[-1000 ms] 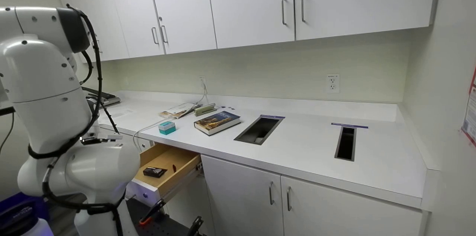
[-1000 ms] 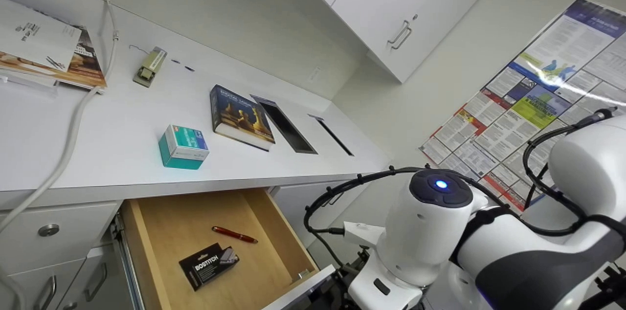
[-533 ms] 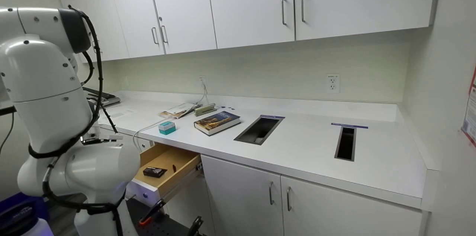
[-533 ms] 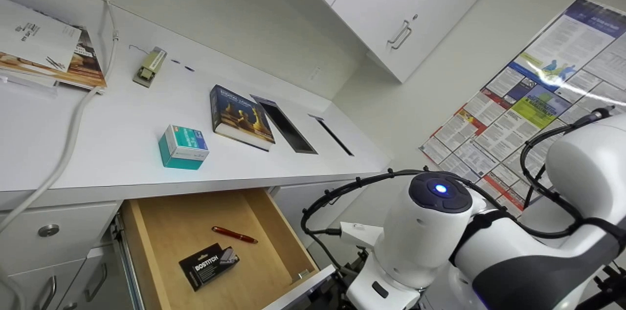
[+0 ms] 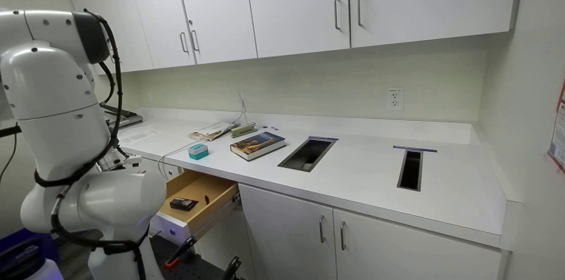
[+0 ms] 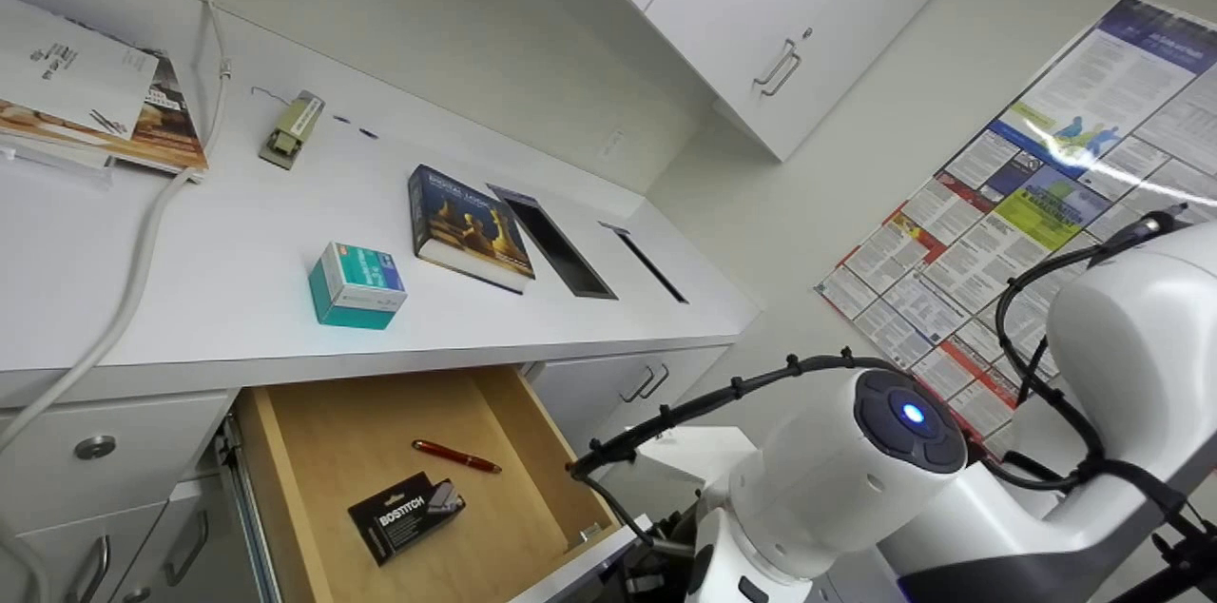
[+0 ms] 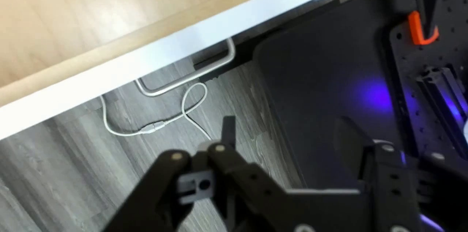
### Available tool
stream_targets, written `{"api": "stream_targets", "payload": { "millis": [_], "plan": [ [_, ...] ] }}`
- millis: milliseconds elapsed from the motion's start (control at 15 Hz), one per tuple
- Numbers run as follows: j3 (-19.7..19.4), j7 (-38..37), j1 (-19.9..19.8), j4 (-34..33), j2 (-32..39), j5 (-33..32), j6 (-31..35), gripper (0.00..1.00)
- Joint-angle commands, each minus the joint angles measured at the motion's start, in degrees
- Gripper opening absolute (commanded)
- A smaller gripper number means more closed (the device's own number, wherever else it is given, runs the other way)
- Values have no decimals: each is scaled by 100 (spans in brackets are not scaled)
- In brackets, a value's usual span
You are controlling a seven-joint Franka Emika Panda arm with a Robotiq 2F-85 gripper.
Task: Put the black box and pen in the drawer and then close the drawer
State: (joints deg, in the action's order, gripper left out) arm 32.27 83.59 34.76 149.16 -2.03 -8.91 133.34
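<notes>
Since the earlier frame, our arm has tipped its wrist over, to between 4 and 5 o'clock in an exterior view, and nothing else that we can make out has shifted. Next in size, the drawer stands far out, its white front not yet pushed home, so we count closing it as the one step left. Our gripper stands spread apart and holds nothing; in the wrist view it hangs outside the drawer, with the bar handle at its 10 o'clock, not gripped. We judge that we are getting set to push the front home, though we cannot tell where contact would come. In both exterior views the black box lies flat on the drawer's floor: that part is done. Smallest of all, the red-brown pen rests near the box, at its 1 o'clock in an exterior view and not touching it, so that is done too.
</notes>
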Motion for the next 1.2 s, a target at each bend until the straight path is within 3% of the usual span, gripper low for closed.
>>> {"api": "stream_targets", "payload": {
  "millis": [0,200,333,400,600,733,800,1133],
  "plan": [
    [-84,584,-40,211,142,-590,947,40],
    [-208,1156,-156,346,364,-1070,1859,18],
    [-291,1781,-251,381,613,-1020,2466,3],
    [-304,2100,-322,355,792,-879,2654,0],
    [-308,2997,-535,251,1244,-470,2958,0],
    [-342,3140,-632,118,1430,-393,2624,0],
    [-332,2937,-738,68,1470,-694,2495,0],
    [-781,2243,-515,-101,1387,-1998,2041,0]
  ]
}}
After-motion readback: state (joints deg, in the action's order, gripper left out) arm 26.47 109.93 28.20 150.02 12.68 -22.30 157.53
